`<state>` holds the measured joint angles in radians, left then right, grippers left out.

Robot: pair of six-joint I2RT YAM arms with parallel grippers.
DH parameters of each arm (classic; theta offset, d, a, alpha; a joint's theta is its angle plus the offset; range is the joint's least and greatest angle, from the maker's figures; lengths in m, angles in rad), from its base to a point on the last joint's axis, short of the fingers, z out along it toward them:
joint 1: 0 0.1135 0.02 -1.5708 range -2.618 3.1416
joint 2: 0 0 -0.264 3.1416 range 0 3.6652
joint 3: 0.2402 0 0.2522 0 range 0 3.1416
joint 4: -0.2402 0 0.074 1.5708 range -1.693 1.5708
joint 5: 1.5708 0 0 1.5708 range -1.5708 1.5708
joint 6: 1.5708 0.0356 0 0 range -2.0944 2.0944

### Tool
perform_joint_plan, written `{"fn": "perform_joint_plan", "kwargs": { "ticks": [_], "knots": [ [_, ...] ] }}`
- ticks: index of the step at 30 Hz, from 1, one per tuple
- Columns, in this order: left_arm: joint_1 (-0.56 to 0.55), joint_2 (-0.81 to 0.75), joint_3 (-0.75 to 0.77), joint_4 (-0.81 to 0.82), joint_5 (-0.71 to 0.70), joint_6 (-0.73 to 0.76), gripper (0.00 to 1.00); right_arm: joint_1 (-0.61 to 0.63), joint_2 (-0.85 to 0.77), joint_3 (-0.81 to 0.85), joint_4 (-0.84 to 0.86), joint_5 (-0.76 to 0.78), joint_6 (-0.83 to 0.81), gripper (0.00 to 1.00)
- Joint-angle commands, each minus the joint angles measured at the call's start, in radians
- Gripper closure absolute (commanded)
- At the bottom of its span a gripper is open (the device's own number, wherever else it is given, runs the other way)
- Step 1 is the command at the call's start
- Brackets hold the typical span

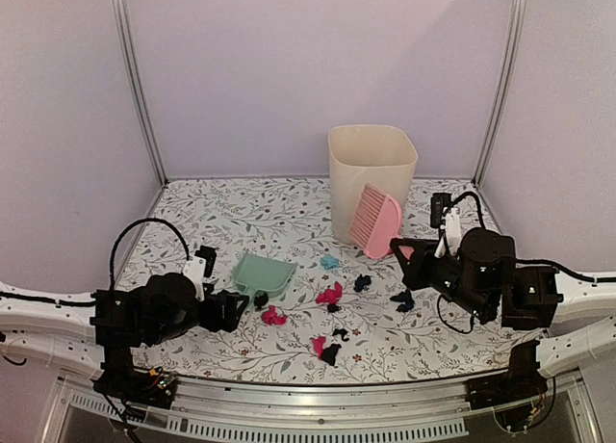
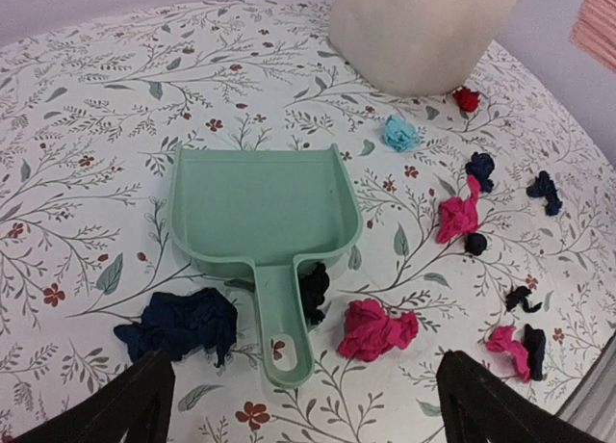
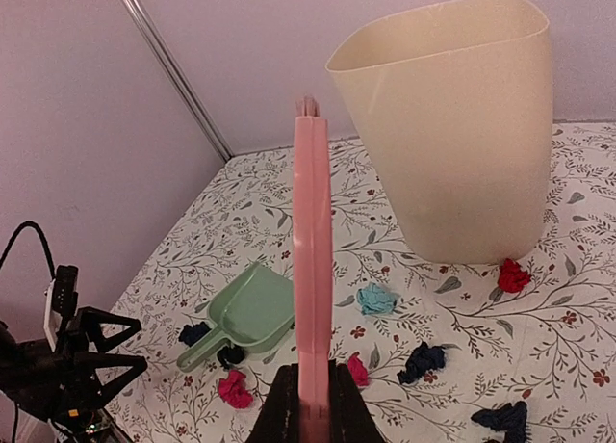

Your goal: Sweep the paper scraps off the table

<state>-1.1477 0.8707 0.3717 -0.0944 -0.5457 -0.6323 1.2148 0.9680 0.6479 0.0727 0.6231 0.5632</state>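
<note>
— Where are the paper scraps [image 1: 329, 295]?
— Scattered on the table [image 1: 241, 221], mid-width, towards the near edge, around the dustpan [image 1: 263, 274].
— And the pincers?
— Left gripper [image 1: 231, 310] spread wide, holding nothing, at the dustpan's handle. Right gripper [image 3: 310, 409] clenched on the pink brush [image 3: 313, 270], in front of the bin.

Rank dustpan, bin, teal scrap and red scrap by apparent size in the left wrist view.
Dustpan
Bin, though cropped by the frame
Teal scrap
Red scrap, only slightly smaller
</note>
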Motion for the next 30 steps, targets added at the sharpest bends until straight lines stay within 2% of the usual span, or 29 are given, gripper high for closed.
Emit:
{"fn": "perform_joint_plan", "kwargs": {
  "ticks": [1,7,14,17,20,24,30],
  "knots": [
    [-0.061,0.048,-0.029,-0.023,-0.044,-0.035,0.03,-0.004,-0.029,0.034,-0.125,0.071,-0.008,1.0],
    [-0.065,0.195,-0.023,0.047,-0.093,-0.039,0.04,-0.004,-0.019,0.061,-0.151,0.062,-0.041,1.0],
    [-0.007,0.325,-0.007,0.173,-0.052,0.039,0.11,-0.011,-0.001,0.046,-0.159,0.057,-0.07,1.0],
    [0.019,0.353,-0.001,0.208,-0.038,0.07,0.15,-0.021,-0.006,0.032,-0.156,0.064,-0.079,1.0],
    [0.046,0.367,-0.007,0.233,-0.034,0.082,0.27,-0.034,-0.016,0.024,-0.153,0.058,-0.093,1.0],
    [0.073,0.387,-0.02,0.283,-0.005,0.108,0.31,-0.039,-0.04,-0.003,-0.134,0.05,-0.101,1.0],
    [0.086,0.431,-0.03,0.34,0.014,0.118,0.32,-0.056,-0.046,-0.027,-0.107,0.03,-0.111,1.0]
  ]
}}
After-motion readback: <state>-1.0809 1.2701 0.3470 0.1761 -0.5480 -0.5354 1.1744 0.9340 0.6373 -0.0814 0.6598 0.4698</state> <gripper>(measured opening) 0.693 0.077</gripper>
